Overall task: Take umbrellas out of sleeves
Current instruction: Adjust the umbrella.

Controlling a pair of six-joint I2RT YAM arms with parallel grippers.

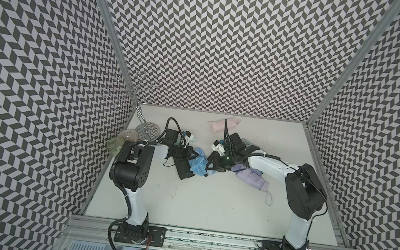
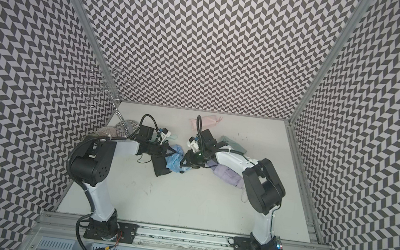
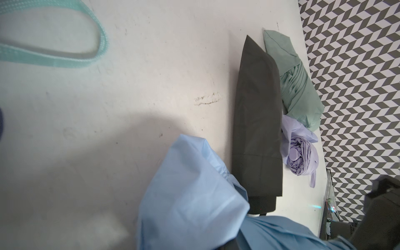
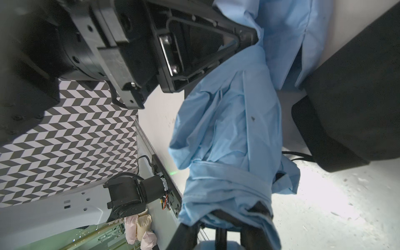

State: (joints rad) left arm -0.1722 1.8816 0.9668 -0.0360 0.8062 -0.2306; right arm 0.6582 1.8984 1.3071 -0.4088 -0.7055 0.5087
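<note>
While clamping left claw (image 4: 249, 39) on the light blue sleeve (image 3: 190, 194), right claw (image 4: 223, 220) on the light blue umbrella (image 4: 229, 129), judging this extraction nearly done, noting black umbrella (image 3: 257, 121) apparently sleeved.

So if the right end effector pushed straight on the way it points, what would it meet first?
The light blue umbrella it grips; beyond that, probably the left end effector, though depth is unclear.
</note>
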